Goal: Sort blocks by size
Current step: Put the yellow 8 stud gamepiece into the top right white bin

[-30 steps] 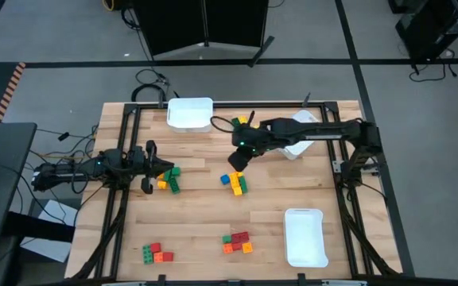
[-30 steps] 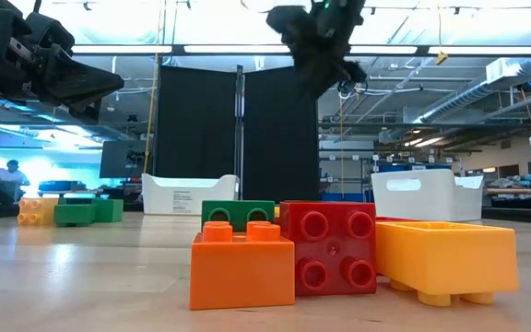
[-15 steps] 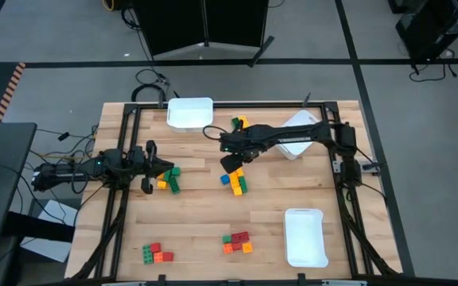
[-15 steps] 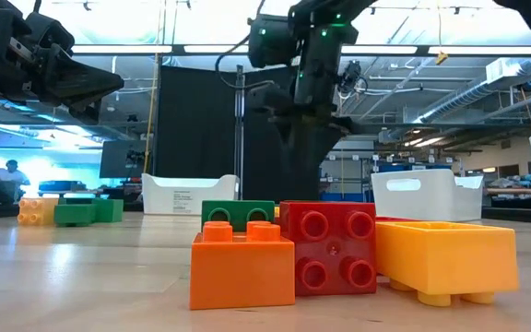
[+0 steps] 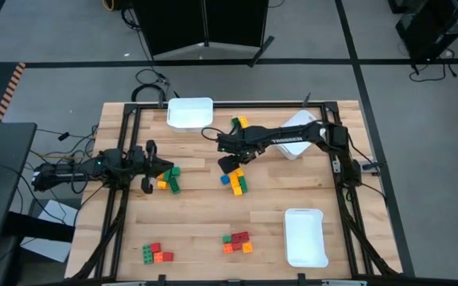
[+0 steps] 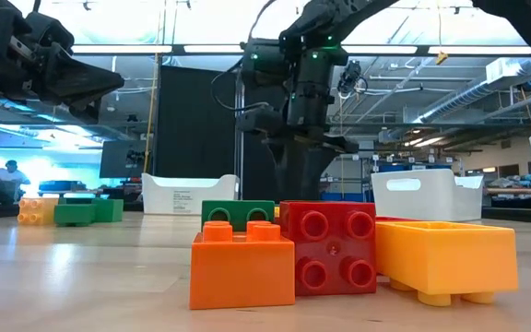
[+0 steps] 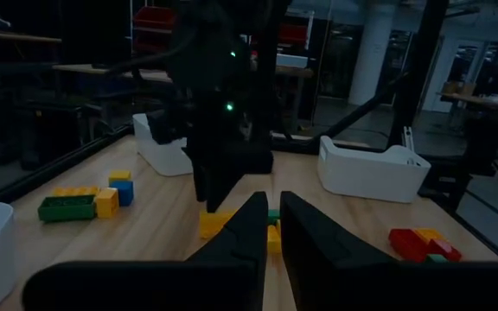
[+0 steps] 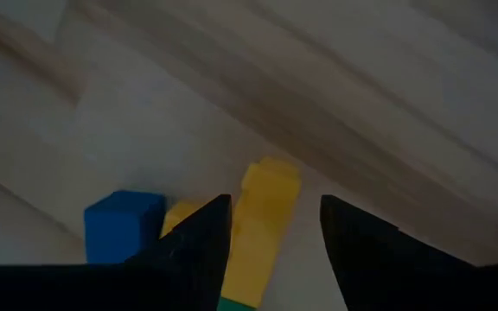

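The right gripper (image 8: 271, 229) hangs low over the middle of the table with its two fingers spread and nothing between them. In the right wrist view a long yellow brick (image 8: 264, 220) lies on the wood in line with the gap, a small blue cube (image 8: 124, 223) just beside it and a strip of green showing at its near end. From above, this is the central cluster of blocks (image 5: 234, 182), just under the gripper's tip.

The brick looks like hard moulded plastic: light, stiff and smooth, unlikely to be damaged but apt to skate or twist if pinched off-centre. The best hold would probably be across its two long flat sides near the middle, clear of the blue cube. Its long axis runs roughly along the direction the fingers point, so the opening already straddles its narrow width.

The left gripper (image 7: 271, 229) waits near the table's left edge, fingers nearly closed with a thin gap and holding nothing, beside a green and yellow pile (image 5: 168, 178). More bricks sit at the front (image 5: 237, 241) and front left (image 5: 156, 253). White bins stand at the back (image 5: 190, 113) and front right (image 5: 305, 237).
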Available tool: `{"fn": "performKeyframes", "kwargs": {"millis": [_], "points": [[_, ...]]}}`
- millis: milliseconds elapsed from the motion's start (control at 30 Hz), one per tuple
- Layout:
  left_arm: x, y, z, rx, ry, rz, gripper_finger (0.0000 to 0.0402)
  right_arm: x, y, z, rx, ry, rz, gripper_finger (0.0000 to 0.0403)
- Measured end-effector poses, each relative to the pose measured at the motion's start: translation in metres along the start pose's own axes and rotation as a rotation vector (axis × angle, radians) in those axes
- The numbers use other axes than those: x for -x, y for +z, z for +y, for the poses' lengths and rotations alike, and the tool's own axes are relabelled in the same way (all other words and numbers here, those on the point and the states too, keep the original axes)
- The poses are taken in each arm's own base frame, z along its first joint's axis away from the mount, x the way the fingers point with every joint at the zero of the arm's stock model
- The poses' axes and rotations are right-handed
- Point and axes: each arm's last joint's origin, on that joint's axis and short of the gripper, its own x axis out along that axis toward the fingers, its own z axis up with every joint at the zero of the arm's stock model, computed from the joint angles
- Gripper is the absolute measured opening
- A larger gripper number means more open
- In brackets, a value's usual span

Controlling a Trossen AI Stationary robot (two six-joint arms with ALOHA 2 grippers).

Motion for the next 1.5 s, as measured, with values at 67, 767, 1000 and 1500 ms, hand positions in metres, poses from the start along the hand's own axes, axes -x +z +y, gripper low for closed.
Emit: {"fn": "performKeyframes", "kwargs": {"millis": [67,767,1000,1500], "points": [[0.000,0.000,0.000,0.000,0.001,-0.003,0.0044,0.001,0.000,0.001,-0.012,0.008,-0.010,0.0190],[0.000,0.001,0.000,0.000,0.000,-0.015,0.0044,0.005,0.000,0.001,-0.007,0.010,-0.018,0.0238],[0.000,0.001,0.000,0.000,0.000,-0.015,0.0044,0.004,0.000,0.001,-0.029,0.009,-0.018,0.0285],[0.000,0.001,0.000,0.000,0.001,-0.015,0.0044,-0.009,0.002,-0.003,-0.017,-0.011,0.004,0.0266]]}}
